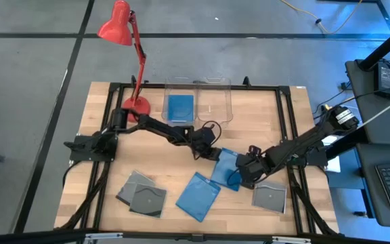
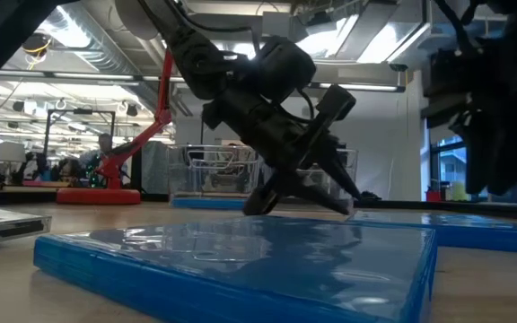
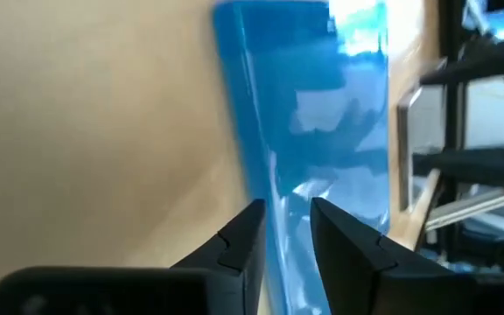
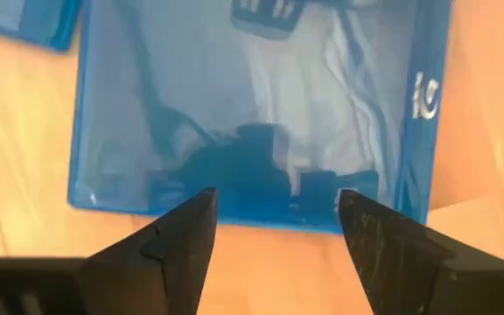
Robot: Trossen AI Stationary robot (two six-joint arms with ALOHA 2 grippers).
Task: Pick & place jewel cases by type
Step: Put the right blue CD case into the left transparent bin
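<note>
A blue jewel case (image 1: 225,165) lies mid-table between my two grippers. My left gripper (image 1: 212,154) slants down at its far left edge, fingers a narrow gap apart on either side of that edge (image 3: 285,219). My right gripper (image 1: 240,177) hangs part open just above the case's near edge (image 4: 234,210), touching nothing. A second blue case (image 1: 198,196) lies flat nearer the front. Two grey cases (image 1: 142,194) overlap at front left, and a third (image 1: 269,196) lies at front right. Another blue case (image 1: 180,106) lies in the left clear bin. My left gripper has one finger (image 3: 245,238) on each side of the blue case's far left edge (image 3: 280,206), slanting down from the table's left. The gap is narrow and filled by the case, but I cannot tell whether the fingers touch it.
Two clear bins (image 1: 214,102) stand side by side at the table's far edge. A red desk lamp (image 1: 122,27) stands on its base at far left. The black frame rail (image 1: 283,122) runs around the table. Bare wood shows at far right.
</note>
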